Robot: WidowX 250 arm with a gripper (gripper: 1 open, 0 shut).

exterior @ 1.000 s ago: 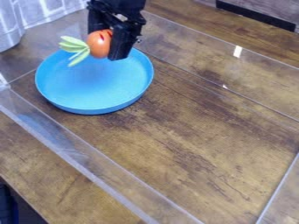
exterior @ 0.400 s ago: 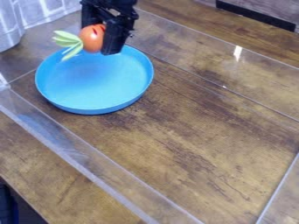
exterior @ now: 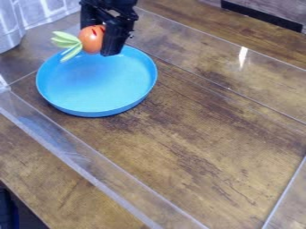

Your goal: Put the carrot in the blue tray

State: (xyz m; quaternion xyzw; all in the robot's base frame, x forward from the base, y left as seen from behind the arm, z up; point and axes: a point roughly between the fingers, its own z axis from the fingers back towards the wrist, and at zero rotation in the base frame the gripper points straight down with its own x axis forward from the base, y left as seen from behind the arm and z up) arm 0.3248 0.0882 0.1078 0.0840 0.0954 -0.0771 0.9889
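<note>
The carrot [exterior: 89,38] is small and orange, with pale green leaves sticking out to the left. It hangs in the air over the far rim of the blue tray [exterior: 84,89]. My black gripper [exterior: 103,42] points down from the top of the view and is shut on the carrot. The tray is a large round blue dish lying on the wooden table at the upper left. Nothing lies inside the tray.
The table top is dark wood [exterior: 203,134]. A clear low wall [exterior: 84,156] runs diagonally across the front, and another clear edge [exterior: 257,63] runs along the right. A pale object [exterior: 10,27] stands at the far left edge.
The gripper and the carrot have shifted slightly left and toward the tray's far rim since a second ago. Between the last two frames the gripper and the carrot shift slightly left.
</note>
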